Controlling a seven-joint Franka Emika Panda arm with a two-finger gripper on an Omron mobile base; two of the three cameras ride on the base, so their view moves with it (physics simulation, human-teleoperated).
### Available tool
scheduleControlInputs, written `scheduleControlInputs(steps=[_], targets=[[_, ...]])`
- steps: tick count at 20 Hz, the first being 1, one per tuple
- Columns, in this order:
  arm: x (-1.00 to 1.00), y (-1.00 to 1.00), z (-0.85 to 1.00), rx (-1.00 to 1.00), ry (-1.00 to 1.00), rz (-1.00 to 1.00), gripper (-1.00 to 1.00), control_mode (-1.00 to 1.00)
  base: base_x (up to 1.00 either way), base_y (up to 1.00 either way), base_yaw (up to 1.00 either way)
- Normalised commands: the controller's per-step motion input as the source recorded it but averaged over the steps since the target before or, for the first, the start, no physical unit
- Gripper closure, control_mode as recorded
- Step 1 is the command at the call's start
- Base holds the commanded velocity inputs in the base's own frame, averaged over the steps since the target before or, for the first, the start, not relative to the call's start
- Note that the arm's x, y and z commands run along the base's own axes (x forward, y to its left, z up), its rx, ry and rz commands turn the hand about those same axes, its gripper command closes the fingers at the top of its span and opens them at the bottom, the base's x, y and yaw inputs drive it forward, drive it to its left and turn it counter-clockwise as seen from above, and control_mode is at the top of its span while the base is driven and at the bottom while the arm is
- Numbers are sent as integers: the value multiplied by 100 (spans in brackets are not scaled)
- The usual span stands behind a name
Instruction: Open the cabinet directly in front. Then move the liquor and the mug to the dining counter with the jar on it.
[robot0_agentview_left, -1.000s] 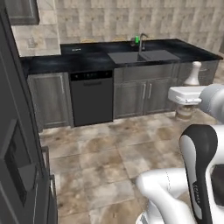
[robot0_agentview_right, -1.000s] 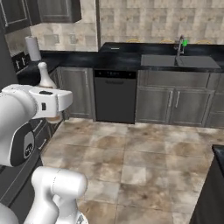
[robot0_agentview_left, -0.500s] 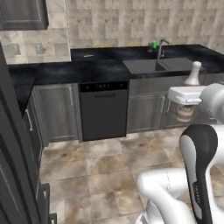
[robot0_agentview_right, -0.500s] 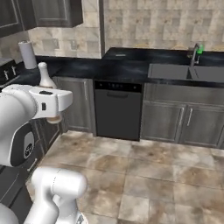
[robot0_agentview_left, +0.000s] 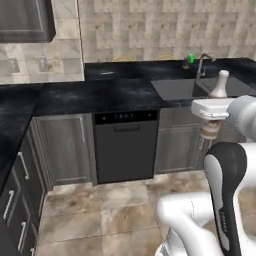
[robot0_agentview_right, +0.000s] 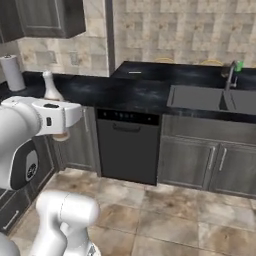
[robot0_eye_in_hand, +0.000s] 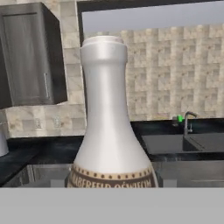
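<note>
Got my fingers (robot0_agentview_left: 210, 131) clamped around the body of the liquor (robot0_eye_in_hand: 110, 131) right now, bottle standing upright with the neck sticking up above my hand. In the hand view it's dead centre, label band just above my tips, so the grip sits fairly high on the wide part. Feels like a decent hold, I'd guess, but the bottle is top-tall, so I'd keep the wrist level and avoid any quick swings while the base is driving.

Out past the bottle there's a black counter (robot0_agentview_right: 125, 92) with an inset sink (robot0_agentview_right: 197, 97) and a faucet (robot0_agentview_left: 201, 67), and a small bright green thing (robot0_agentview_right: 239, 65) sits beyond the faucet by the wall. Could be the mug, too small for me to swear to it. A dishwasher (robot0_agentview_left: 125, 145) is below the counter, off to one side of my grip, and a paper towel roll (robot0_agentview_right: 12, 72) stands farther out.

My plan: carry it high enough to clear the counter edge, come in over a bare patch, lower straight down, and only let go once the base is flat.
</note>
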Motion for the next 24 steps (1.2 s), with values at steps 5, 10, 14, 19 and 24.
scheduleControlInputs(steps=[5,10,14,19,24], targets=[[0,0,0,0,0,0,100,100,100,-74,3],[0,0,0,0,0,0,100,100,100,-95,0],[0,0,0,0,0,0,100,100,82,-100,-5],[0,0,0,0,0,0,100,100,49,-97,-56],[0,0,0,0,0,0,100,100,21,-70,-83]])
